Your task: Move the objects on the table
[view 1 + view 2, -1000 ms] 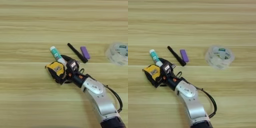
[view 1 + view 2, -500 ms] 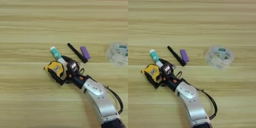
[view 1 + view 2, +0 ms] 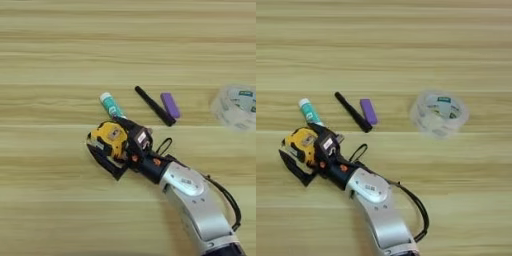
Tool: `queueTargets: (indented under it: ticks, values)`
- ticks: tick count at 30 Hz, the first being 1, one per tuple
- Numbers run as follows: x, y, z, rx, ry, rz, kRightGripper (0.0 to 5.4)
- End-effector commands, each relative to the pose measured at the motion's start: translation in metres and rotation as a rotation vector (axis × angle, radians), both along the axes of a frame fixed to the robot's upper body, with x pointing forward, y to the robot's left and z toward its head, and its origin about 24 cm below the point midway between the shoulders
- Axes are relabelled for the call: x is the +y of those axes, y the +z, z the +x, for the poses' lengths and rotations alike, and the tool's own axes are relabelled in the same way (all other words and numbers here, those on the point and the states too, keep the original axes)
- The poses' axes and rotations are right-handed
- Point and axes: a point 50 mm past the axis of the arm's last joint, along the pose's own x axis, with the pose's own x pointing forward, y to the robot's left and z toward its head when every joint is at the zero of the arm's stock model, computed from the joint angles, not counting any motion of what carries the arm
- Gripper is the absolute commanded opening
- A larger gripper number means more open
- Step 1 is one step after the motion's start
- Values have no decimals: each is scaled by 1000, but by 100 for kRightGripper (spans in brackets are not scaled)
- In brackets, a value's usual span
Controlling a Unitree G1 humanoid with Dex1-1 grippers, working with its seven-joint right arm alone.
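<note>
Now hand [image 3: 114, 150] clamped around tape measure [image 3: 108, 138].

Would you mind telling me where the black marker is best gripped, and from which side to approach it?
Grip the black marker around the middle of its barrel, coming straight down from above. It lies flat and slanted on the table, so the fingers should close across its narrow width. The purple block sits close to its lower end, so the upper half probably gives more room.
</note>
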Motion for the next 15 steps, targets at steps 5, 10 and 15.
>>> queueTargets:
  ticks: [5,10,15]
  values:
    - [-6,15,21,-106,-58,-20,538]
    - [-7,13,24,-109,-74,-19,538]
    - [-7,8,27,-98,-81,-27,538]
